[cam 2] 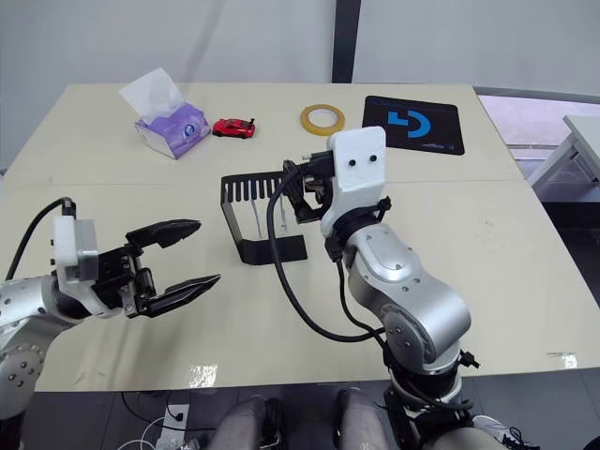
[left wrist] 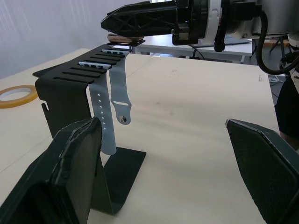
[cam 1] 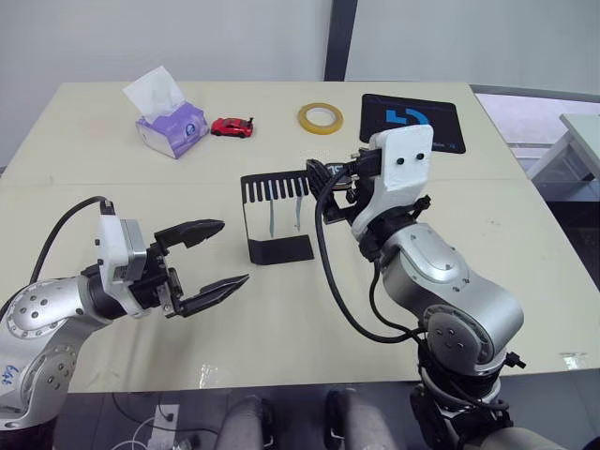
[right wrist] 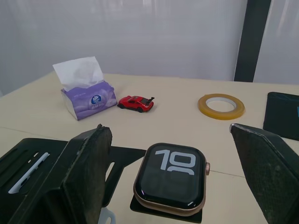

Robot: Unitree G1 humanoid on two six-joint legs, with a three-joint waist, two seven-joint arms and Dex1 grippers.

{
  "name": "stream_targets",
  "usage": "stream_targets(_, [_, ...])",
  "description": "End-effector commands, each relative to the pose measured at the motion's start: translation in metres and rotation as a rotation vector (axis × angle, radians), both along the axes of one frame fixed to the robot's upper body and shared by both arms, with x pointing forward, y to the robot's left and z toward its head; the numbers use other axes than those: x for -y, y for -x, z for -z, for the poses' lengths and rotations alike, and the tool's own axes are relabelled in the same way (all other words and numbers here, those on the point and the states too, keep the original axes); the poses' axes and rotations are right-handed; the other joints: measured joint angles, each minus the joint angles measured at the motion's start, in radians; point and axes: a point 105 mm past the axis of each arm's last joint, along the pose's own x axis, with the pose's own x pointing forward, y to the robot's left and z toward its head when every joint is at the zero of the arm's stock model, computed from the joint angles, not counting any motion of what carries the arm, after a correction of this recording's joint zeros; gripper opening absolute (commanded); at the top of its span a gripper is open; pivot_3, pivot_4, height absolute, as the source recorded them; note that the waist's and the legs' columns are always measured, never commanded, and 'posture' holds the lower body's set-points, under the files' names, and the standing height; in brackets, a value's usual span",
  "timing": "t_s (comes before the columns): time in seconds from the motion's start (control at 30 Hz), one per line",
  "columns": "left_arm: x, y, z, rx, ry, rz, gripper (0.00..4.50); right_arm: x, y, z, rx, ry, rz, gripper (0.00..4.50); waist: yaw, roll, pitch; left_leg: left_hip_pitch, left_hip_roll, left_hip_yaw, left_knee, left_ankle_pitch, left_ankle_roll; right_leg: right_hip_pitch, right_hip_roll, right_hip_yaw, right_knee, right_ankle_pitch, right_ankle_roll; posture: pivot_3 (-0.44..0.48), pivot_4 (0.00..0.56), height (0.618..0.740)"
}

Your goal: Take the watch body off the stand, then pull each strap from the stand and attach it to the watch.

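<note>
We see the watch (right wrist: 170,179) lying on the right end of the stand's (cam 1: 274,217) top plate, between the spread fingers of the right gripper (right wrist: 173,186). Both straps (left wrist: 108,109) hang from the slots. Left gripper (cam 1: 208,262) is open, near-left of the stand, holding nothing

**Readable marks**

The watch body (right wrist: 170,178) shows large white digits "10" on its black screen. The black mat (cam 1: 412,122) on the counter carries a blue logo, no legible words. The purple tissue box (right wrist: 90,99) bears a round blue label, too small to read.
</note>
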Motion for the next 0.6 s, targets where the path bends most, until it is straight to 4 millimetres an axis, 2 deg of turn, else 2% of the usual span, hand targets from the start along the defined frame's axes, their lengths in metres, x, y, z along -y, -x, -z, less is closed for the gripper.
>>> stream_targets(0.03, [0.0026,0.0066,-0.0106,0.049,-0.014,0.010,4.50,-0.0012,0.0014,-0.0052,0.021,-0.022,0.001,4.33,0.000,0.000,0.000,0.000,0.000,0.000,0.000,0.000,0.000,0.000,0.000,0.000,0.000,0.000,0.000,0.000,0.150,0.740])
stream_targets(0.6, [0.0056,0.0107,-0.0125,0.061,-0.029,0.036,4.50,0.0008,-0.0043,-0.0012,0.000,-0.047,0.028,4.33,-0.003,0.000,0.000,0.000,0.000,0.000,-0.002,0.000,-0.001,-0.001,0.000,0.001,-0.001,0.000,0.000,0.000,0.150,0.740])
